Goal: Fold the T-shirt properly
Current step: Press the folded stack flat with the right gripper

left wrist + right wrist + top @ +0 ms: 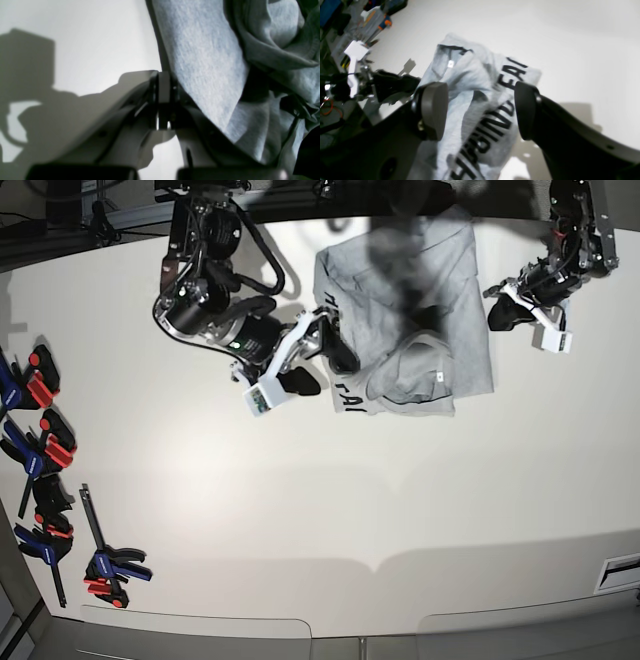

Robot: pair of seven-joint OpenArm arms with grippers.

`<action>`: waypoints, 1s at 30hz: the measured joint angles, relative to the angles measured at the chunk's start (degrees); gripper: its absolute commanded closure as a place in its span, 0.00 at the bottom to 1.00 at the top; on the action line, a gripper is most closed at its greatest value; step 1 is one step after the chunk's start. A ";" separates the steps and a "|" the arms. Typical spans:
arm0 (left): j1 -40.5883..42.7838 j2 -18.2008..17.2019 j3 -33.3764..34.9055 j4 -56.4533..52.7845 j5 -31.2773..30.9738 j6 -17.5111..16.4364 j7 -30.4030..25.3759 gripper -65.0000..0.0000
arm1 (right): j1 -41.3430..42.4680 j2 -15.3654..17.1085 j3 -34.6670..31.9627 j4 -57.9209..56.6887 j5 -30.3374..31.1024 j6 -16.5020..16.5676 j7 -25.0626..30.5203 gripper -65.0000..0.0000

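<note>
The light grey T-shirt [405, 310] lies crumpled and partly folded at the table's far middle, with black lettering [495, 120] showing along its near-left edge. My right gripper [320, 362] sits at the shirt's left edge. In the right wrist view this right gripper [480, 110] is open, its pads wide apart over the lettered fabric and gripping nothing. Just off the shirt's right edge is my left gripper [500, 305]. Seen from the left wrist, the left gripper [163, 100] is shut, with T-shirt folds [205, 62] hanging right beside it but not between the fingers.
Several blue, red and black clamps [40, 450] lie along the table's left edge. The white table [320, 510] stretches bare toward its near edge. Tools and clutter [370, 17] stand beyond the table in the right wrist view.
</note>
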 measured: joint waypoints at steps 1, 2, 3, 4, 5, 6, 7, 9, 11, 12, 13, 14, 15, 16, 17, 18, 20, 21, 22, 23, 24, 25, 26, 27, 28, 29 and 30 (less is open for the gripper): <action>0.00 0.00 0.00 0.00 0.02 0.00 0.02 1.00 | 0.04 0.00 -1.29 -0.02 -0.02 0.00 0.15 0.39; 0.00 0.02 0.00 0.00 0.02 0.02 0.02 1.00 | 0.11 0.02 -2.69 -0.04 -0.15 0.00 0.48 0.39; 0.00 0.02 0.00 0.00 0.02 0.00 0.02 1.00 | 0.15 0.00 -4.04 -0.26 -0.70 0.02 0.87 0.39; 0.02 0.02 0.00 0.00 0.00 0.00 0.02 1.00 | 0.17 0.00 -5.22 -0.76 -1.86 0.00 1.22 0.39; 0.02 0.02 0.00 0.00 0.00 -0.04 0.04 1.00 | 0.20 -0.02 -6.19 -1.44 -3.74 -0.24 1.75 0.39; 0.02 0.00 0.00 0.00 -0.02 -0.07 0.04 1.00 | 0.26 -0.04 -6.64 -2.47 -5.22 -0.85 2.25 0.39; 0.00 0.00 0.00 0.00 0.00 -0.07 0.04 1.00 | 0.33 -0.04 -6.75 -3.67 -6.34 -1.70 2.86 0.39; 0.00 0.00 0.00 0.00 0.02 -0.04 0.02 1.00 | 0.35 0.02 -6.71 -5.75 -7.93 -3.30 5.81 0.39; 0.02 0.02 0.00 0.00 0.02 -0.02 0.02 1.00 | 0.33 0.15 -5.97 -6.84 -8.85 -4.28 9.40 0.39; 0.02 0.02 0.00 0.00 0.02 -0.04 0.02 1.00 | 0.44 0.13 -5.73 -7.23 -8.85 -4.42 10.73 0.39; 0.02 0.02 0.00 0.00 0.02 -0.04 0.04 1.00 | 0.48 0.13 -5.55 -7.28 -9.01 -4.63 11.50 0.39; 0.02 0.02 0.00 0.00 0.00 -0.04 0.04 1.00 | 0.48 0.04 -5.42 -7.28 -8.98 -4.81 12.31 0.39; 0.02 0.02 0.00 0.00 0.00 -0.04 0.04 1.00 | 0.48 -0.02 -5.42 -7.28 -8.92 -5.29 13.22 0.39; 0.02 0.02 0.00 0.00 0.00 -0.04 0.04 1.00 | 0.48 -0.02 -5.42 -7.28 -8.81 -5.51 13.62 0.39; 0.02 0.02 0.00 0.00 0.00 -0.04 0.04 1.00 | 0.48 -0.02 -5.42 -7.28 -8.81 -5.51 13.62 0.39; 0.02 0.02 0.00 0.00 0.02 -0.04 0.04 1.00 | 0.48 -0.02 -5.42 -7.28 -8.83 -5.51 13.57 0.39; 0.02 0.02 0.00 0.00 0.02 -0.04 0.02 1.00 | 0.48 -0.87 -5.42 -7.54 -9.07 -5.73 12.41 0.40; 0.00 0.02 0.00 0.00 0.02 -0.04 0.02 1.00 | 0.52 -1.57 -5.42 -8.15 -9.05 -5.86 12.46 0.40; 0.02 0.02 0.00 0.00 0.00 -0.04 0.02 1.00 | 0.52 -2.29 -5.42 -8.90 -9.01 -5.90 12.02 0.40; 0.02 0.02 0.00 0.00 0.00 -0.04 0.04 1.00 | 0.50 -2.91 -5.44 -9.88 -9.01 -5.88 11.80 0.40; 0.02 0.02 0.00 0.00 0.00 -0.07 0.04 1.00 | 0.48 -3.41 -5.44 -10.97 -9.11 -5.88 11.80 0.40; 0.02 0.02 0.00 0.00 0.00 -0.04 0.04 1.00 | 0.48 -3.72 -5.44 -11.93 -9.18 -5.86 11.72 0.40; 0.02 0.02 0.00 0.00 0.00 -0.04 0.04 1.00 | 0.48 -3.87 -5.44 -12.57 -9.18 -5.64 11.58 0.42; 0.02 0.02 0.00 0.00 0.02 -0.04 0.04 1.00 | 0.48 -3.85 -5.44 -12.81 -9.20 -5.20 11.56 0.47; 0.02 0.02 0.00 0.00 0.02 -0.02 0.04 1.00 | 0.48 -3.93 -5.42 -12.81 -9.22 -5.01 11.52 0.55; 0.02 0.02 0.00 0.00 0.02 -0.02 0.04 1.00 | 0.48 -4.07 -5.42 -12.79 -9.03 -4.72 11.56 0.65; 0.02 0.02 0.00 0.00 0.02 -0.02 0.04 1.00 | 0.50 -4.20 -5.42 -12.79 -7.02 -4.35 11.23 0.74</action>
